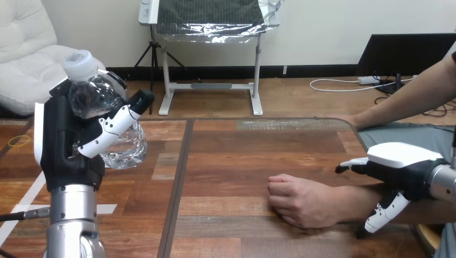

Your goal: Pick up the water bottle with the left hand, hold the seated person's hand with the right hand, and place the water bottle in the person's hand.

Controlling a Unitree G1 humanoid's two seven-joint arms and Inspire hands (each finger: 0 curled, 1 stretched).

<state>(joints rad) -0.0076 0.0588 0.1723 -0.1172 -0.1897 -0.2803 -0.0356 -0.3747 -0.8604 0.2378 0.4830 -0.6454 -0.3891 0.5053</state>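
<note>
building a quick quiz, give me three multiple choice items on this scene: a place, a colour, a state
1. Where is the water bottle? A lying on the table; B in the left hand, raised; C in the person's hand.
2. What colour is the bottle's cap? A red; B blue; C white.
3. How is the person's hand on the table? A in a fist; B flat, palm up; C gripping a cup.
Answers: 1 B, its fingers curl round the bottle above the table; 2 C, the cap is white; 3 A, it is curled shut.
</note>
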